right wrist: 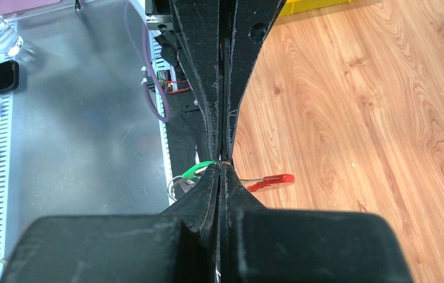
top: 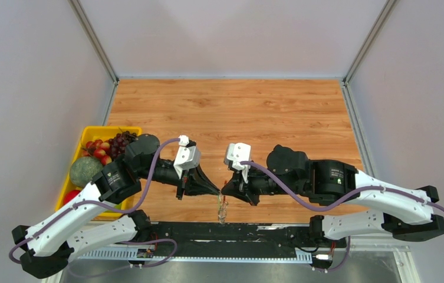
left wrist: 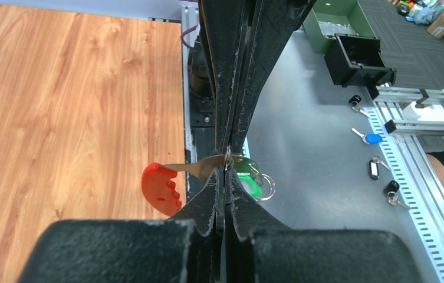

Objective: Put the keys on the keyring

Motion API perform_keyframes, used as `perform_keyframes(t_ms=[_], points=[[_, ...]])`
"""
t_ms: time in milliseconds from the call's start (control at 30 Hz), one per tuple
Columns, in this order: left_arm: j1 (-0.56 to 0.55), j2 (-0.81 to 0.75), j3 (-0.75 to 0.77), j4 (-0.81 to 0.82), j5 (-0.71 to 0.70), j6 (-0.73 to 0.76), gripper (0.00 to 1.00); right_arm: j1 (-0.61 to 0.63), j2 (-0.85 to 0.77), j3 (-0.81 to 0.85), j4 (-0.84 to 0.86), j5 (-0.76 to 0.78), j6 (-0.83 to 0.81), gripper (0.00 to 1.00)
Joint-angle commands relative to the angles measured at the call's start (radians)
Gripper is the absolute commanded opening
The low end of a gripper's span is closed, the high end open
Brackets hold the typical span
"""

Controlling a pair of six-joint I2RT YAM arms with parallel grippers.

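**Key and keyring brought together, threading not confirmed**

You have both arms meeting tip to tip above the near edge of the worktop (top: 237,112), between the two bases. Your left pincer (left wrist: 225,177) is closed to a hairline, and so is your right pincer (left wrist: 229,150), which faces it nose to nose. The small metal cluster sits exactly where the two sets of tips meet, clear of the surface. At least one pincer must be gripping it, but you cannot tell from these views which piece each one has.

The key (left wrist: 160,187) sticks out to one side, its red part well clear and its silvery metal running into the pinch point. The keyring (left wrist: 246,173), with its green part, sits just beside the tips on the other side. A thin wire loop (left wrist: 268,190) touches or overlaps the green part.

By my reading, pickup and alignment are done and you are at the joining step. Whether the key is already threaded is hidden behind the fingers. You still have to confirm the join, then let go.
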Motion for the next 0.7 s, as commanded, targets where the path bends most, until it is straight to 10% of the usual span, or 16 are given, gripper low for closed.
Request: perform_keyframes(t_ms=[0, 667], points=[[-0.003, 0.002, -0.005, 0.003, 0.009, 0.001, 0.0, 0.002, -0.056, 0.001, 0.117, 0.022, -0.032, 0.0], [-0.004, -0.002, -0.037, 0.135, 0.08, -0.07, 0.0, 0.045, -0.161, -0.181, 0.429, 0.051, -0.161, 0.0]])
